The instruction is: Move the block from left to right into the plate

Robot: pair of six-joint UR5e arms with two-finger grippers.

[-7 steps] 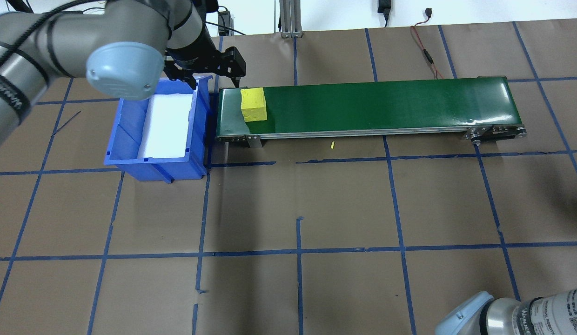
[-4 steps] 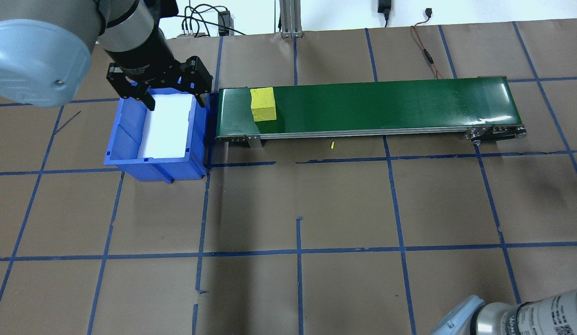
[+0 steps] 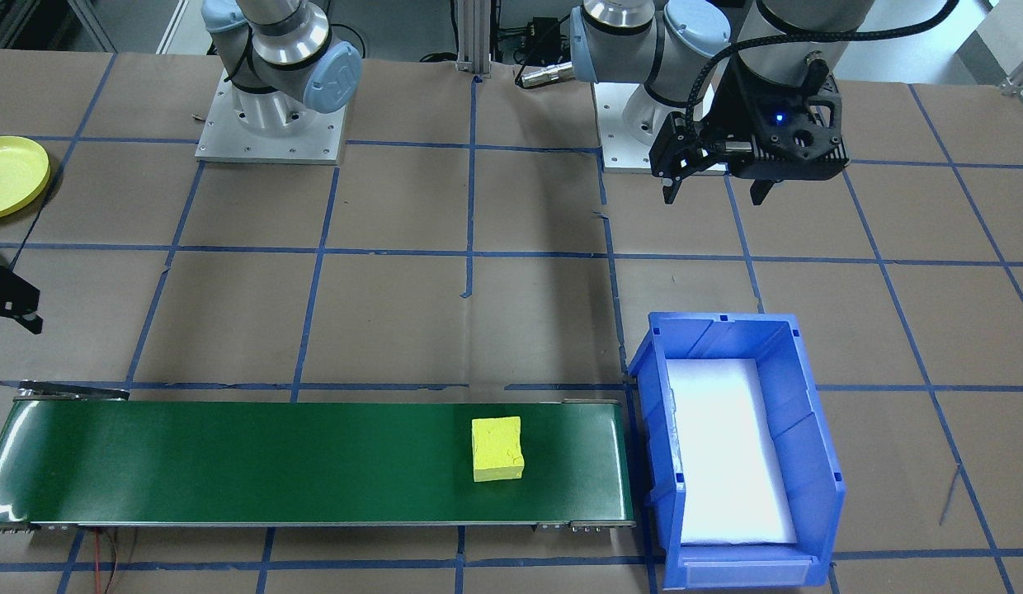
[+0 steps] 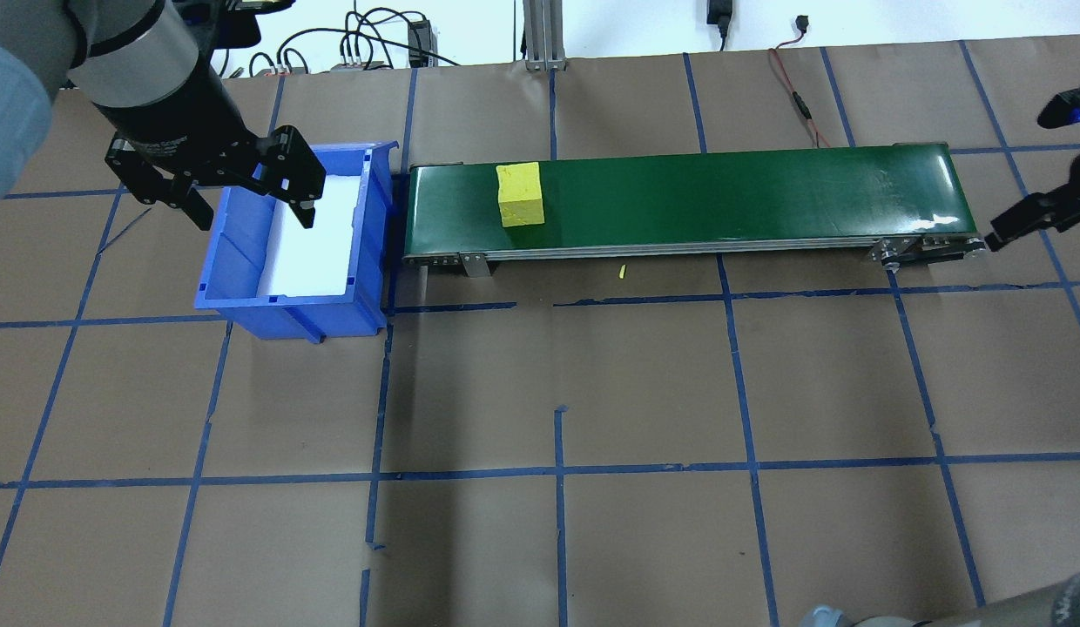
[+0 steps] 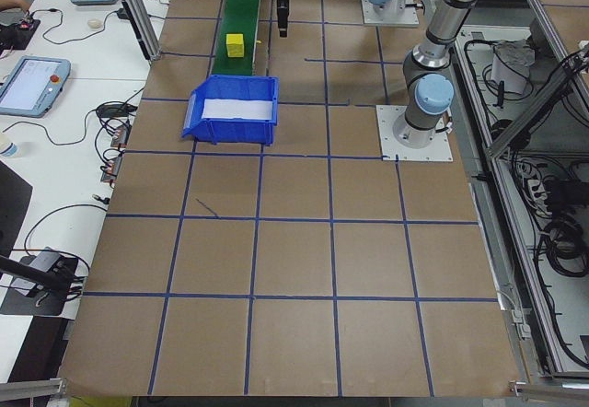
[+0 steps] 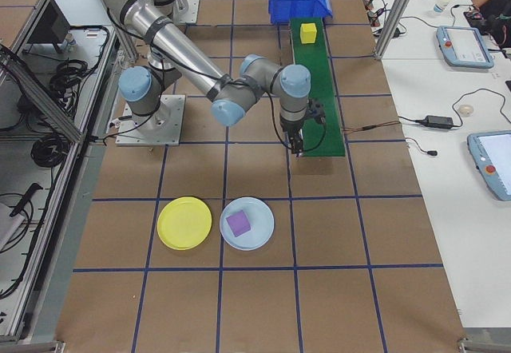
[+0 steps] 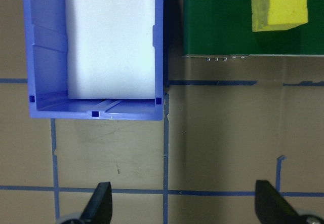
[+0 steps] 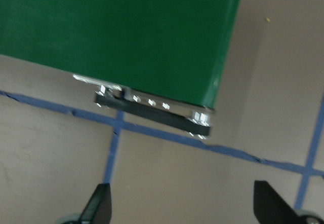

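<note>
Block (image 4: 520, 195) on belt (image 4: 723, 196), left claw (image 4: 240, 193) open, raised

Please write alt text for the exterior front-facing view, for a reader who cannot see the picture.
A yellow block lies on a green conveyor belt, towards the end beside a blue bin with a white lining. The left gripper hangs open, away from the bin, empty. A yellow plate sits at the view's left edge.

Lighting bright and even, from overhead. Glare on the belt (image 4: 928, 187) at its right end; the bin (image 4: 244, 261) liner is blown out white. Soft shadows beside belt and bin. Right wrist view is motion-blurred; other views sharp.
</note>
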